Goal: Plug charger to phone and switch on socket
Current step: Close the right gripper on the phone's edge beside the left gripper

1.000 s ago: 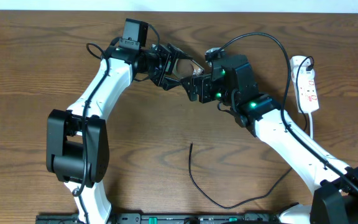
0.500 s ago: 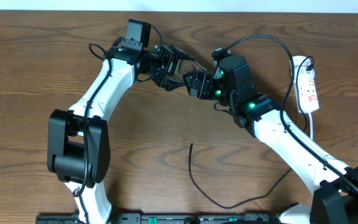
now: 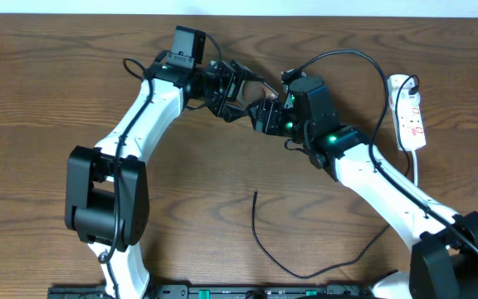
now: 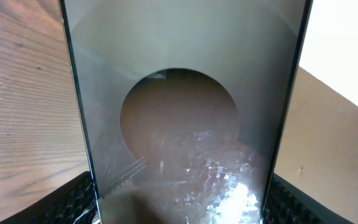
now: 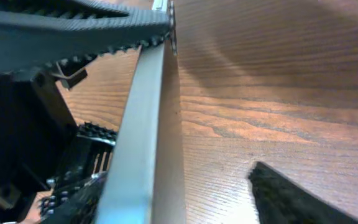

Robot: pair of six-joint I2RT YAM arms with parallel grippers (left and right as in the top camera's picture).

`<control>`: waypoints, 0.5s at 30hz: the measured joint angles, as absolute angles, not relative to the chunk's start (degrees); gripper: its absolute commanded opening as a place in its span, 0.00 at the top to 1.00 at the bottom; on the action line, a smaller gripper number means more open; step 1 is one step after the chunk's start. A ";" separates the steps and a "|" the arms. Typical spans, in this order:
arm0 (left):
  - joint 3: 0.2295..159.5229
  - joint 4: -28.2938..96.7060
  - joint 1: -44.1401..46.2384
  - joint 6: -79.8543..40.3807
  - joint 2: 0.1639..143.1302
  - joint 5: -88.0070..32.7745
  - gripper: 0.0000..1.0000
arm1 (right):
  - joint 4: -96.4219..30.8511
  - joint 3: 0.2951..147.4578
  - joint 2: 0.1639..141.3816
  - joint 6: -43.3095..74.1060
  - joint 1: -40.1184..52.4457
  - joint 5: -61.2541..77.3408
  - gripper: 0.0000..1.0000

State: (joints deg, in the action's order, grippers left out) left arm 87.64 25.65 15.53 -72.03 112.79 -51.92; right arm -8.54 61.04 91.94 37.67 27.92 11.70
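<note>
Phone (image 3: 254,86) near far edge, middle, clamped in left gripper (image 3: 237,93); I see pads (image 4: 73,199) flanking it. Right gripper (image 3: 260,112) astride phone's edge, jaws parted, one finger (image 5: 291,193) clear of it. Charger (image 3: 253,220) lies loose toward near edge. Socket (image 3: 411,112) by right edge.

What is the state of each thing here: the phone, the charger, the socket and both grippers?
phone: held above the table by the left gripper
charger: loose on the table, tip unplugged
socket: on the table; switch position unreadable
left gripper: shut on the phone
right gripper: open around the phone's edge
</note>
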 measured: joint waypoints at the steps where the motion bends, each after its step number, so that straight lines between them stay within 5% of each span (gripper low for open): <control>1: 87.64 25.41 15.77 -72.03 112.79 -51.94 0.93 | -8.58 61.04 92.07 37.74 27.94 11.62 0.40; 5: 87.64 25.43 16.32 -72.03 112.81 -51.96 0.93 | -8.56 61.04 92.14 37.76 27.94 11.53 0.51; 15: 87.64 25.43 16.32 -72.03 112.81 -51.94 0.93 | -8.01 61.04 92.14 37.69 27.99 11.51 0.50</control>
